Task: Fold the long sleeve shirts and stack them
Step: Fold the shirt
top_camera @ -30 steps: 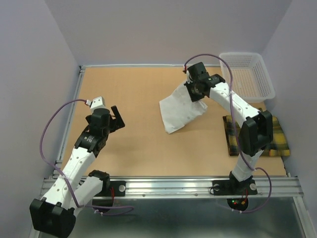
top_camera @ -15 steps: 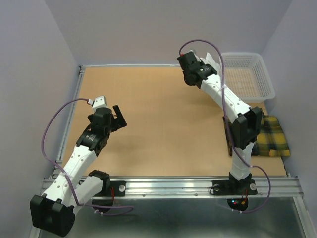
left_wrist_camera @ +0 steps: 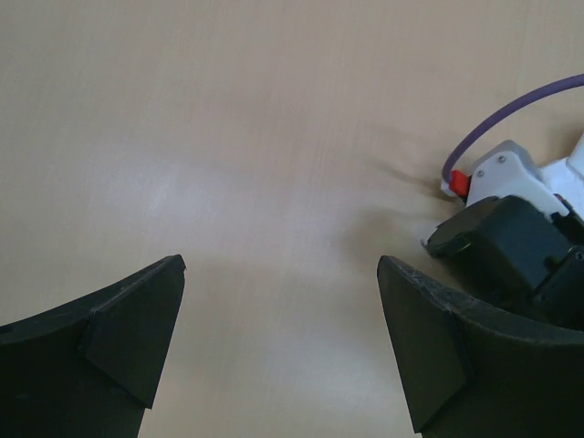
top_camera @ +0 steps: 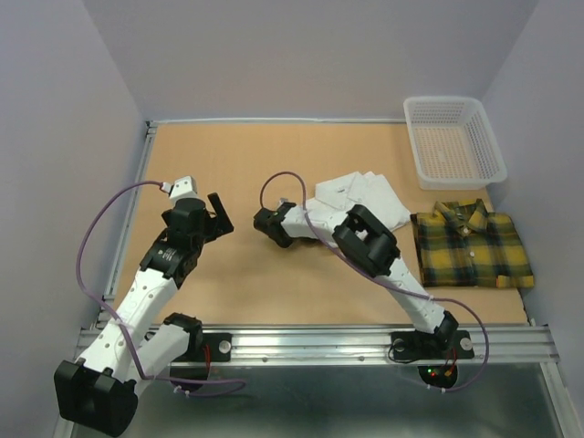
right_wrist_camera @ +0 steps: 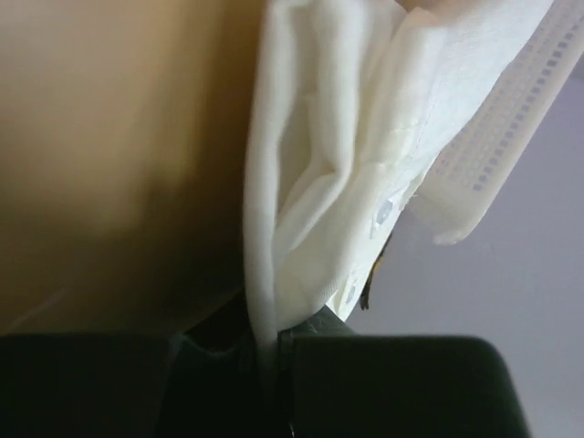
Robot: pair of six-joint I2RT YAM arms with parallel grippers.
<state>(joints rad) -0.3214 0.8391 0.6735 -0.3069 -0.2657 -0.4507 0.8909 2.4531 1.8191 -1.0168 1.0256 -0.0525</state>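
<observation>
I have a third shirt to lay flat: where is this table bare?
The widest bare patch is the far-left part of the table, bordered by its back edge, the open left gripper and the white shirt. A narrower strip runs along the near edge, between left arm and right arm. The right side is crowded: mesh basket, plaid shirt, and the white shirt pinched in the right gripper.

No writing, brand or number reads anywhere; the plaid shirt (top_camera: 470,245) at three o'clock shows only checks. The basket (top_camera: 453,146) at two o'clock bears none.
</observation>
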